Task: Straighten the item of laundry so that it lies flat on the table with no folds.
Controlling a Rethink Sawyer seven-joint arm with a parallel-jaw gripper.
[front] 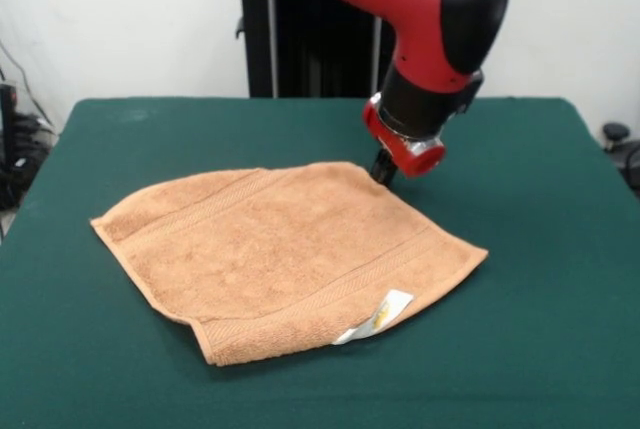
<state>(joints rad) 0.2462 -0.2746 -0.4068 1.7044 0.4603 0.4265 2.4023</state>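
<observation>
1. In the front view, we saw the towel (pixel 285 254) lying near the middle of the green table (pixel 540 249), a little toward the left side of the picture.
2. The towel sat turned like a diamond, with one corner pointing left, one pointing right, one toward the robot and one toward us.
3. Most of the towel looked flat. The edge closest to us was thick and rolled, as if that part was folded under. We could not tell how much was tucked below.
4. A small white label (pixel 377 316) with a yellow mark stuck out from that near edge, resting on the towel.
5. Woven bands ran across the towel near its far-left edge and near its right edge.
6. The red and black arm (pixel 420 19) came down from the top of the picture. Its gripper (pixel 383 169) was right at the far corner of the towel.
7. The tips looked dark and small there. The jaws were closed, but we could not tell if they were pinching the cloth.
8. There was lots of bare green table all around the towel. The widest room was on the right side and along the far side by the pedestal (pixel 300 39).
9. There was less room at the front, where the towel came close to the picture's bottom edge.
</observation>
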